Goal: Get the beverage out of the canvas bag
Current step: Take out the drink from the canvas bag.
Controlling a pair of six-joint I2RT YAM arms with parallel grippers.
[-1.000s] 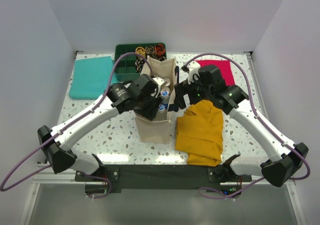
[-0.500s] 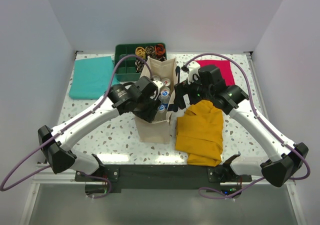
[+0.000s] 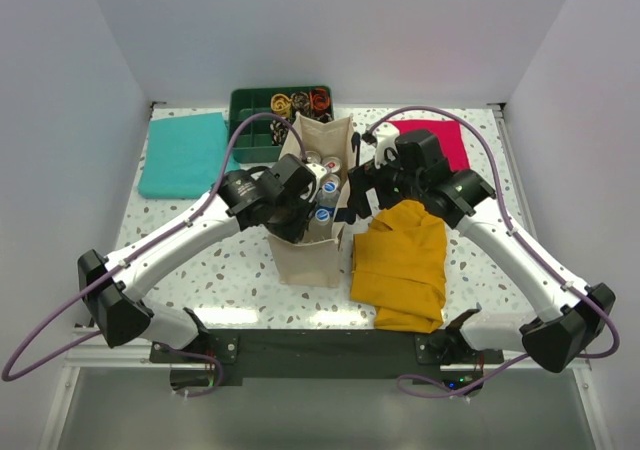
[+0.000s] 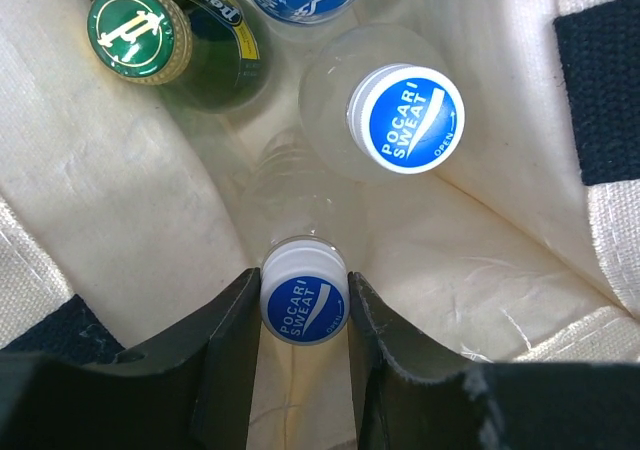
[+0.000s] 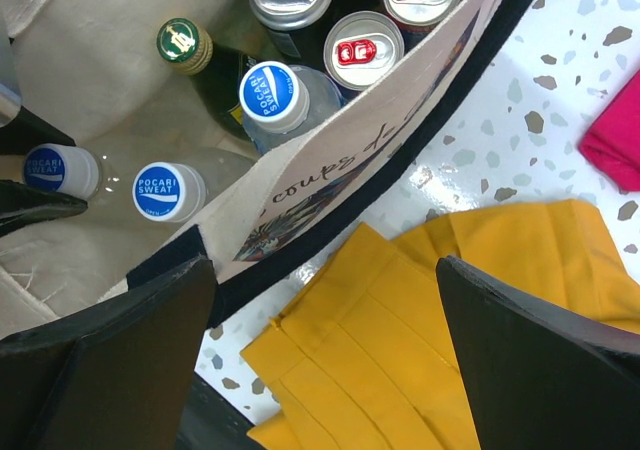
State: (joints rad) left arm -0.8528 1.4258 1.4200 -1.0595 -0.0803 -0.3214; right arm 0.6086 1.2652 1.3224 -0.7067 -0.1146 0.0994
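Left wrist view: left jaws are clamping on a blue-capped bottle.
Bottle: sitting inside the canvas bag, between those jaws.
Right jaws: gaping wide over the bag's rim.

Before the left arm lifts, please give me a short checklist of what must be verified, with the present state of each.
1. Left pincer shut on the gripped bottle, at its cap: ok.
2. Grip centred on the cap: ok.
3. Canvas bag mouth open above it: ok.
4. Right pincer holding the bag down: not ok, open, gripping nothing.
5. Neighbour bottle free of the gripped one: cannot tell.
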